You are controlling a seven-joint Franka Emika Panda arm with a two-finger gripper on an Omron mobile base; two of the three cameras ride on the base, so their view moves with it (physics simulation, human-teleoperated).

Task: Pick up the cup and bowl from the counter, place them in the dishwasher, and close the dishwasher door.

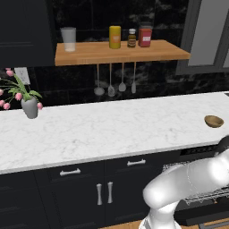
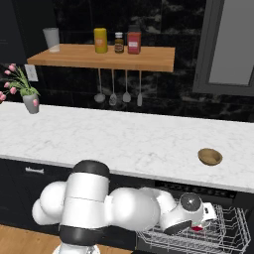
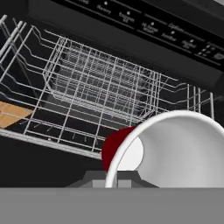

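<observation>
1. My gripper [image 2: 201,225] holds the cup [image 3: 175,151] low over the dishwasher [image 2: 198,238] rack; hand view shows its white inside.
2. Bowl [image 1: 214,120] sits near the counter [image 1: 103,129] front edge, open marble around.

One bowl [image 1: 214,120] sits on the one worktop [image 1: 103,129], and one red cup [image 3: 175,151] hangs over the one wire rack [image 3: 100,87] of the one dishwasher [image 2: 198,218]. One wooden shelf [image 1: 120,52] carries four containers: one tumbler [image 1: 68,39], one yellow canister [image 1: 115,37], one small bottle [image 1: 132,38] and one red jar [image 1: 145,36]. Four utensils [image 1: 111,80] hang beneath it. One vase [image 1: 30,107] holds pink flowers.
</observation>
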